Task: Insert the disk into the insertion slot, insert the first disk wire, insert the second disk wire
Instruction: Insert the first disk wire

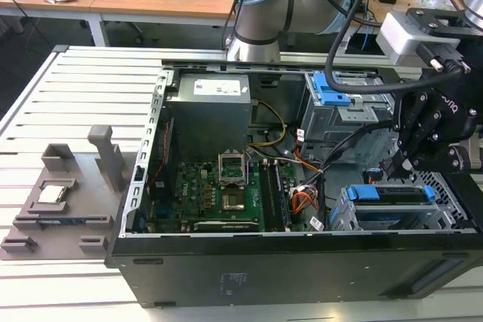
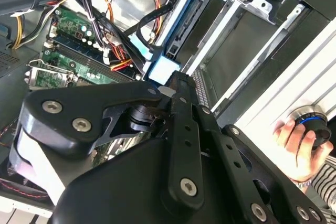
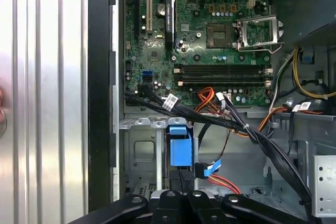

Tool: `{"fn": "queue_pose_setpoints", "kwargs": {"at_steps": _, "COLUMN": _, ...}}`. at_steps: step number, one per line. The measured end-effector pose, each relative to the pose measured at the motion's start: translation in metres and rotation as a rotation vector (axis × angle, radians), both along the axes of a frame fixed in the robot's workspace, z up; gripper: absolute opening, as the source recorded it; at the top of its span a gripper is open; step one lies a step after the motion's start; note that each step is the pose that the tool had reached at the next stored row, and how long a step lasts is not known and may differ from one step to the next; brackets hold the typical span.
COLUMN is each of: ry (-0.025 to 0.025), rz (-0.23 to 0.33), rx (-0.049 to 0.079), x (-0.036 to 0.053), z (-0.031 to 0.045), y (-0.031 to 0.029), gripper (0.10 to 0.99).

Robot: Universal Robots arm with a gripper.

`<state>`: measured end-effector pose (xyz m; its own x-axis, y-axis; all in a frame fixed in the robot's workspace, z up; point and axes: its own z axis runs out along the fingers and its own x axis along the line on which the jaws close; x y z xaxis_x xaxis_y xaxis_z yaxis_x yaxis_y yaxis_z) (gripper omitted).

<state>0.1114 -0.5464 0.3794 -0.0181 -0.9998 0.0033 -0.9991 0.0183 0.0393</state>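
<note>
The disk sits inside the insertion slot, its blue carrier showing at both ends of the grey cage. That's at the near corner of the open computer case, on the exterior view's right. So step one looks done, by my reading.

The pincer hangs just above the disk's end that faces the motherboard, close to the carrier's blue tab. It is closed, but whether it is carrying anything, I cannot tell.

Now the wires. In the first wrist view a blue flat plug lies loose just beside the carrier, apparently not seated in anything. A bundle of black cables crosses between the motherboard and the cage. I'd judge both wire steps are left to do, though the disk's sockets are hidden, so that's a guess.

The count:
- One disk and one insertion slot.
- One taller bay with a blue latch, farther back on the same side.
- One pincer, one motherboard and one power supply.
- One loose blue plug; the cables are too tangled to number.
- One person's hand, resting outside the case in the second wrist view on a round blue-and-black knob.

The case lies on a slatted surface.
</note>
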Motion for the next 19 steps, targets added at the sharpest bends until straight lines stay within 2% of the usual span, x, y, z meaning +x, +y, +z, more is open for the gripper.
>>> {"fn": "queue_pose_setpoints", "kwargs": {"at_steps": 3, "ry": 0.0, "rz": 0.0, "rx": 0.0, "x": 0.0014, "z": -0.0051, "y": 0.0, "gripper": 0.106}}
{"fn": "queue_pose_setpoints", "kwargs": {"at_steps": 4, "ry": 0.0001, "rz": 0.0, "rx": 0.0, "x": 0.0026, "z": -0.0089, "y": 0.0, "gripper": 0.106}}
{"fn": "queue_pose_setpoints", "kwargs": {"at_steps": 7, "ry": 0.0, "rz": 0.0, "rx": -0.002, "x": 0.0097, "z": -0.0099, "y": 0.0029, "gripper": 0.106}}
{"fn": "queue_pose_setpoints", "kwargs": {"at_steps": 9, "ry": 0.0, "rz": 0.0, "rx": -0.004, "x": 0.017, "z": -0.0099, "y": 0.0097, "gripper": 0.106}}
{"fn": "queue_pose_setpoints", "kwargs": {"at_steps": 11, "ry": 0.0, "rz": 0.0, "rx": -0.005, "x": 0.0207, "z": -0.0099, "y": 0.0148, "gripper": 0.106}}
{"fn": "queue_pose_setpoints", "kwargs": {"at_steps": 13, "ry": 0.0, "rz": 0.001, "rx": -0.005, "x": 0.0283, "z": -0.0099, "y": 0.0244, "gripper": 0.106}}
{"fn": "queue_pose_setpoints", "kwargs": {"at_steps": 14, "ry": 0.0, "rz": 0.002, "rx": -0.005, "x": 0.0351, "z": -0.0099, "y": 0.0305, "gripper": 0.106}}
{"fn": "queue_pose_setpoints", "kwargs": {"at_steps": 16, "ry": 0.0, "rz": 0.007, "rx": -0.005, "x": 0.0431, "z": -0.01, "y": 0.0343, "gripper": 0.106}}
{"fn": "queue_pose_setpoints", "kwargs": {"at_steps": 19, "ry": -0.0001, "rz": 0.038, "rx": -0.006, "x": 0.0459, "z": -0.0101, "y": 0.0349, "gripper": 0.106}}
